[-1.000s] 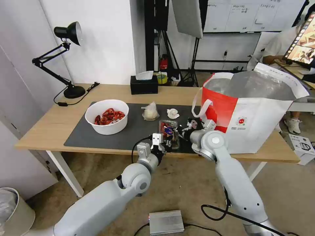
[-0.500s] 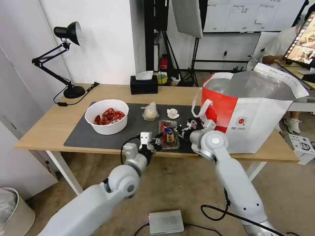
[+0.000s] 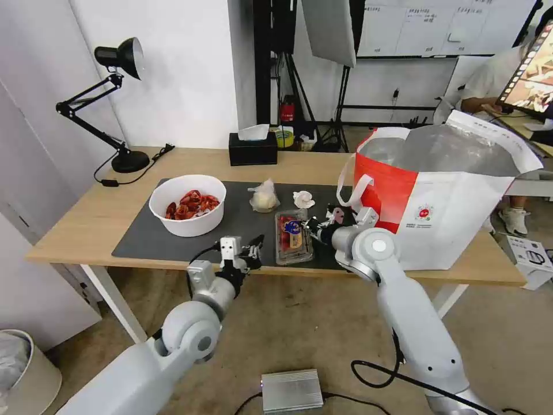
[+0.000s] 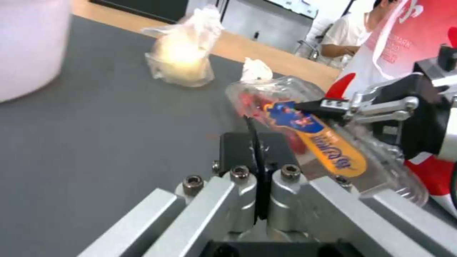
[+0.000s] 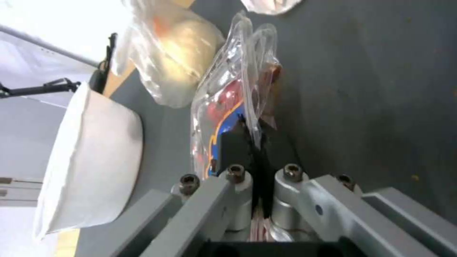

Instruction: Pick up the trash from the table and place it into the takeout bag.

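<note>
right jaws on blue-and-yellow-labelled clamshell tray [image 3: 293,243]

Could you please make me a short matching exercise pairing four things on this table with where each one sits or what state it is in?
Things:
1. white bowl
2. clamshell tray
3. takeout bag
4. left gripper

Places or states:
A. stands open at the table's right end
B. pinched at its rim by the right gripper
C. shut, holding nothing, near the table's front edge
D. on the mat's left part, holding red shells

Pairs: 1-D, 2-B, 3-A, 4-C
</note>
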Motion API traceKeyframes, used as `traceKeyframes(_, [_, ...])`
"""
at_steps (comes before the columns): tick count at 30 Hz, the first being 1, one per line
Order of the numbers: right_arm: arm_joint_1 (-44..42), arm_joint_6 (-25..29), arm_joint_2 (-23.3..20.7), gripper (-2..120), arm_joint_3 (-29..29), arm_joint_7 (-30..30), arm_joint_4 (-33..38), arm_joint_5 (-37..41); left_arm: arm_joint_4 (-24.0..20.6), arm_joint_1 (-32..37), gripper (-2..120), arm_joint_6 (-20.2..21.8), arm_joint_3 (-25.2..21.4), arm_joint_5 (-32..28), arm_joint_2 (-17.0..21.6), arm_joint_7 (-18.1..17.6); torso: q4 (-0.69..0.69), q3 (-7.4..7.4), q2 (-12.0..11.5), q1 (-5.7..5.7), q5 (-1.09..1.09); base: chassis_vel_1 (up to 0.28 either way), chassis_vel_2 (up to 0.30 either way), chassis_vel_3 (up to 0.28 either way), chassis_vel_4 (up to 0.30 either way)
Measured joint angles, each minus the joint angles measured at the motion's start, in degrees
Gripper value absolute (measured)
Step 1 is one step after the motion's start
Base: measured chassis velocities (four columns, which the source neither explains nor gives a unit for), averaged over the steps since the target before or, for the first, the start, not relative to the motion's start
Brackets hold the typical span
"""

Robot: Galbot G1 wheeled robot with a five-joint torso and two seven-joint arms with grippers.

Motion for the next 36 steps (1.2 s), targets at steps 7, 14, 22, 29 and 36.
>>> traceKeyframes(7, [-0.37, 0.15, -0.61, 0, 0.72, -1.41, 1.53, 0.41, -1.86, 4.67, 12, -0.12, -4.19, 1.32, -0.05, 1.25, 0.0, -0.01, 0.0, 0.0, 0.0, 0.0, 0.0, 0.0, 0.0])
traceKeyframes(14, [-0.49, 1.13, -0.76, 0, 0.83, -2.16, 3.12, 0.45, -2.7, 6.27, 31, -0.13, -4.97, 2.05, -0.84, 1.56, -0.01, -0.01, 0.0, 0.0, 0.01, 0.0, 0.0, 0.0, 0.0])
traceKeyframes(22, [-0.49, 2.21, -1.78, 0, 1.22, -5.3, 6.56, 0.23, -3.9, 8.64, 63, -0.67, -6.16, 3.19, -1.33, 1.66, -0.01, -0.01, 0.0, 0.0, 0.01, 0.0, 0.0, 0.0, 0.0])
traceKeyframes(29, [-0.94, 3.98, -3.42, 0, 1.86, -9.77, 10.59, -2.38, -4.45, 10.46, 88, -1.54, -6.97, 4.59, -1.52, 1.87, -0.01, -0.01, 0.0, 0.0, 0.01, 0.0, 0.0, 0.0, 0.0])
traceKeyframes(36, [-0.25, 10.32, -5.83, 0, 2.25, -16.13, 15.69, -9.49, -5.75, 13.56, 100, -1.81, -8.28, 6.07, -1.69, 1.95, 0.0, -0.01, 0.0, -0.01, 0.01, 0.0, 0.0, 0.0, 0.0])
